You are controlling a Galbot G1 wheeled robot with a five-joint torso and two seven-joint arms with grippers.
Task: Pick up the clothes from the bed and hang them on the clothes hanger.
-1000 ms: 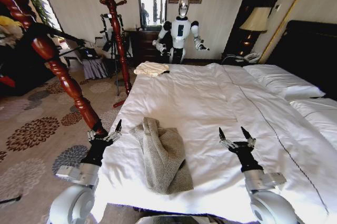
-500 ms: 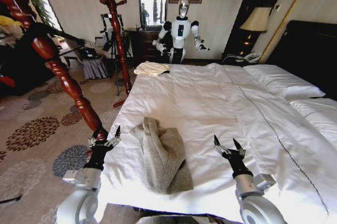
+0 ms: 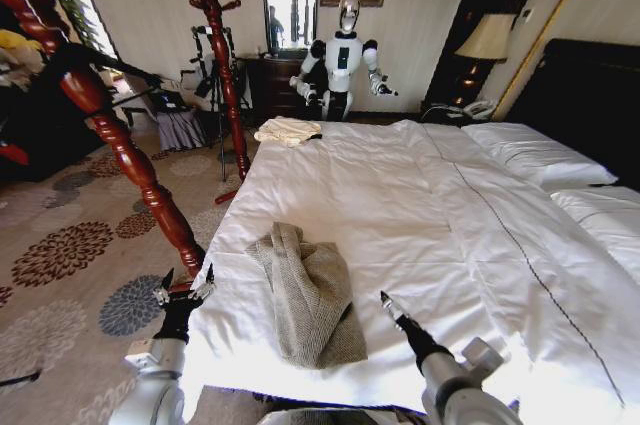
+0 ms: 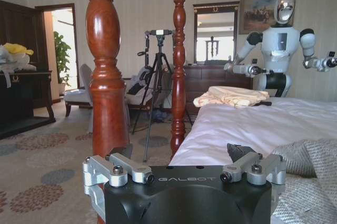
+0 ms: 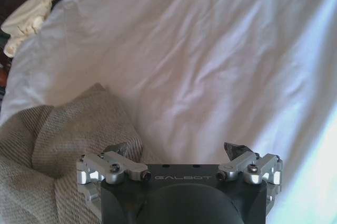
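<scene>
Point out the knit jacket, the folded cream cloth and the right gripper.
knit jacket (image 3: 310,295), head view, middle of the heap.
folded cream cloth (image 3: 286,130), head view, its top.
right gripper (image 5: 179,153), right wrist view, between its fingertips.

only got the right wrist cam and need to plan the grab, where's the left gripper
observer: The left gripper is open at the left edge of the bed, right beside a wooden pole.
operator: is it touching the jacket
observer: No. It is apart from the jacket, which lies crumpled between it and the open right gripper.
operator: anything past the far end of the bed
observer: Another robot stands there, in front of a dresser.
</scene>
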